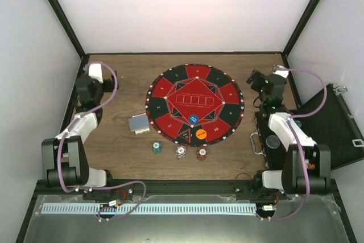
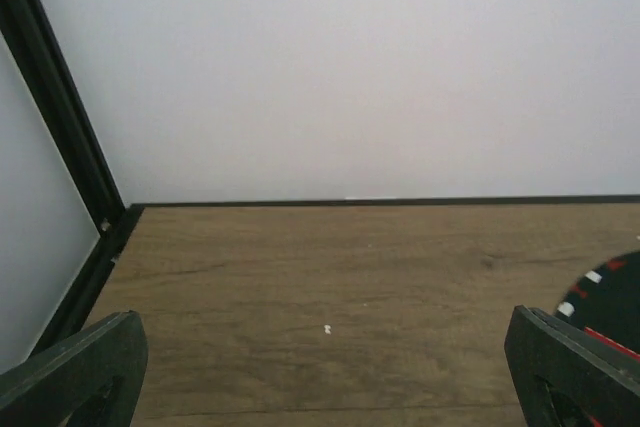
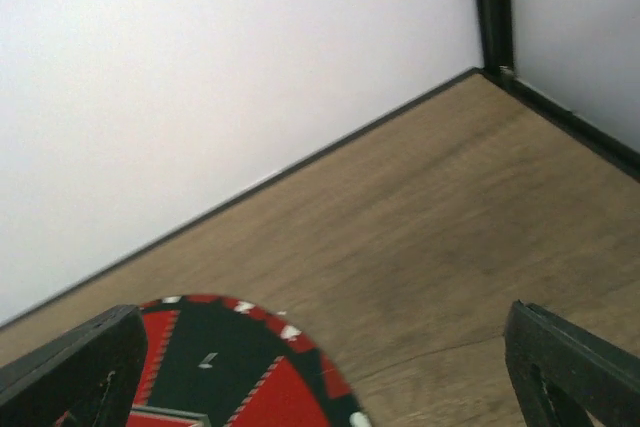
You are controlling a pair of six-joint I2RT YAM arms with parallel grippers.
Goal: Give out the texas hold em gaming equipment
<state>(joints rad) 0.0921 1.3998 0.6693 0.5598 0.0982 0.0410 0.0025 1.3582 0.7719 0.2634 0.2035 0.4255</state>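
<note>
A deck of grey-blue-backed cards (image 1: 139, 123) lies on the wood left of the mat. Three striped chip stacks stand in front of the mat: teal (image 1: 157, 147), white (image 1: 181, 152), maroon (image 1: 201, 153). A blue button disc (image 1: 193, 119) and an orange button disc (image 1: 201, 134) lie on the mat's near part. My left gripper (image 1: 106, 74) is at the far left, open and empty over bare wood (image 2: 325, 377). My right gripper (image 1: 257, 80) is at the far right by the mat's edge, open and empty (image 3: 325, 377).
The big round red-and-black mat (image 1: 195, 103) fills the table's middle; its edge shows in the left wrist view (image 2: 610, 292) and in the right wrist view (image 3: 230, 367). An open black case (image 1: 333, 123) lies at the right edge. White walls and black frame posts enclose the table.
</note>
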